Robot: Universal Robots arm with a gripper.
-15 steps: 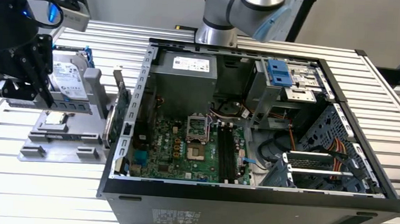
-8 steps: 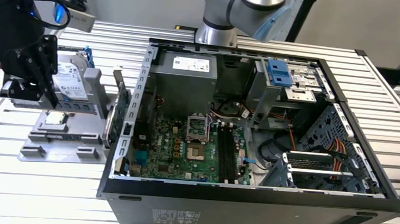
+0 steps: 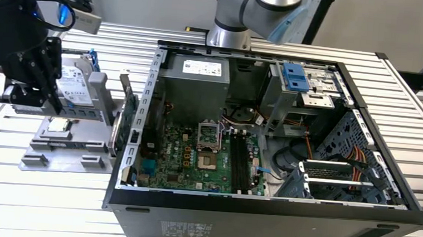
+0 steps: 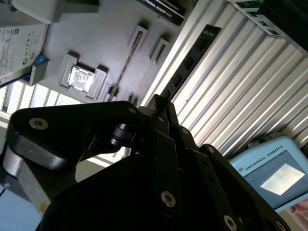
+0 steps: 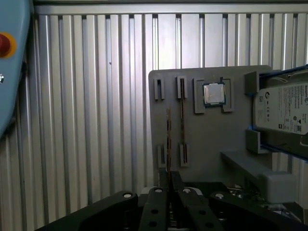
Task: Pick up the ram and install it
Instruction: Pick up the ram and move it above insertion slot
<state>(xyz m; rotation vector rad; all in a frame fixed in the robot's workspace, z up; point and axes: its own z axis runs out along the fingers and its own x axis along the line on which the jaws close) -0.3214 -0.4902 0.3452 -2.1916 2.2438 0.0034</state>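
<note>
RAM sits edge-on between the tips of the pincer, over the grey fixture plate on the ribbed tabletop. The tips look closed on the stick near its middle. I read that as a grip, though the contact itself is hidden by the finger links. In the first wrist view the stick runs between the two rows of holder slots rather than along either row. My judgement is that it hangs above the plate, not seated in it.

To do the lift well:
- Go straight up and don't twist, because the stick is thin and held near its middle, so any yaw levers it in the pads.
- Clear the holder posts fully before moving sideways.
- Keep the long edge level; the grip is near the centre.
- Stay clear of the CPU and the hard drive on the same plate.

View differences:
- The exterior view gives the open computer case beside the plate, towards that view's right. It also gives the black memory slots on the board and the case wall between plate and slots.
- The first wrist view gives the stick's line against the holders, which is the best check for skew.
- The second wrist view gives the stick slanting off the plate, and the teach pendant lying on the tabletop.
</note>
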